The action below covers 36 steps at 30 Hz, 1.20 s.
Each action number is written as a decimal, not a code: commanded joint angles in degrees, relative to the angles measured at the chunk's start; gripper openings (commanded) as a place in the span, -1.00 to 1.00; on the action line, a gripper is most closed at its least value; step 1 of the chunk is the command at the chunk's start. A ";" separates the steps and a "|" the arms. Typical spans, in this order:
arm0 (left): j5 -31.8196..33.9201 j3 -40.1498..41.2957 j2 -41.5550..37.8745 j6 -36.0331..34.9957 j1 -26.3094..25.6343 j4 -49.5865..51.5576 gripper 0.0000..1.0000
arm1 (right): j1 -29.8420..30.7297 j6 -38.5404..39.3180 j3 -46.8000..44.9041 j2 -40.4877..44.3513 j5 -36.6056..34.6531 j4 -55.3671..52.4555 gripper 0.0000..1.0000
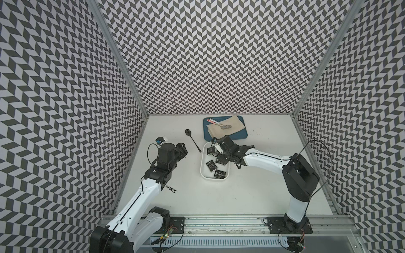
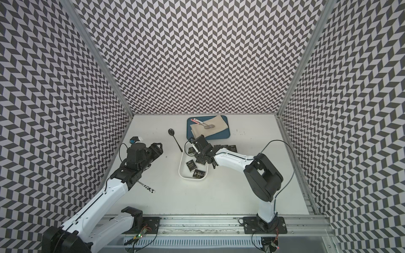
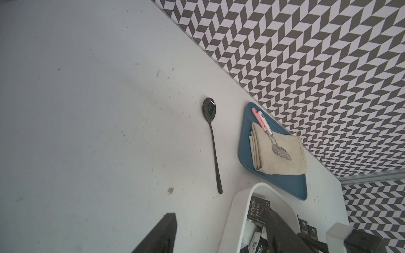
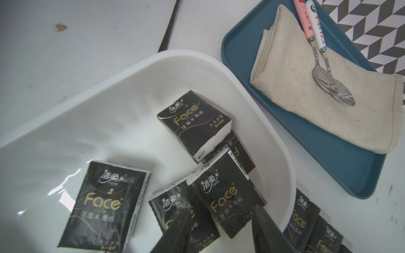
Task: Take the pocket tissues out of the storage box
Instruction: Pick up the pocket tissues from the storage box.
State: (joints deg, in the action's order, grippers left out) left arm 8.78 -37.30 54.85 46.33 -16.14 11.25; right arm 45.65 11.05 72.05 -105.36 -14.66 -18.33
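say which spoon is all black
The spoon on the table beside the storage box; the blue tray's two spoons have pink and white handles.

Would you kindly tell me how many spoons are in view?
3: a black spoon on the table by the storage box; a pink-handled spoon and a white-handled spoon on the cloth in the blue tray. A patterned handle near the left arm might be a fourth, head hidden.

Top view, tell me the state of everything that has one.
storage box: upright, packets inside
pocket tissues: several inside, some out beside it
left end effector: open, empty
right end effector: open over boxed packets
cloth: folded, on blue tray
black spoon: lying flat
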 commanded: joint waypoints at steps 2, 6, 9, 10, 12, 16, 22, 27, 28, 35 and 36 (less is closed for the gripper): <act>0.70 -1.36 -0.06 -0.62 -0.21 0.19 0.38 | 0.98 2.43 -0.09 -2.02 -3.48 1.96 0.01; 0.81 -1.73 0.10 -0.71 -0.21 0.43 0.39 | 1.13 3.24 1.04 -4.09 -3.71 0.85 0.03; 1.17 -1.86 0.08 -0.86 -0.21 0.44 0.38 | 1.19 3.20 1.16 -4.33 -3.43 0.88 0.03; 1.24 -1.88 0.16 -0.89 -0.21 0.44 0.39 | 1.11 3.17 1.08 -4.24 -3.28 1.01 0.03; 1.24 -2.03 0.36 -0.97 -0.21 0.44 0.39 | 1.17 2.96 1.00 -3.93 -3.03 1.09 0.04; 0.81 -2.18 0.61 -0.97 -0.21 0.36 0.38 | 1.22 3.55 1.16 -4.27 -3.75 1.15 0.05; 1.04 -2.00 0.05 -0.97 -0.16 0.50 0.39 | 1.28 3.67 2.16 -6.34 -5.21 1.00 -0.02; 1.07 -2.23 -0.62 -1.15 -0.03 0.85 0.39 | 1.21 3.72 3.08 -8.44 -6.02 0.27 -0.32; 1.20 -2.26 -0.70 -1.23 -0.04 0.88 0.39 | 1.19 3.71 3.08 -8.54 -5.93 0.22 -0.36; 0.93 -2.11 -0.82 -1.15 0.15 1.02 0.39 | 1.17 3.61 2.83 -7.44 -4.59 0.90 -0.68; 0.89 -2.08 -0.93 -1.15 0.15 0.97 0.39 | 1.17 3.53 2.70 -6.94 -4.14 1.16 -0.70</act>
State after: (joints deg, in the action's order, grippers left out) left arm 9.32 -37.54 54.96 45.95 -16.10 11.66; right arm 46.70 15.00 74.32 -112.86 -19.73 -17.78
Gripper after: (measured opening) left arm 0.694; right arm 0.158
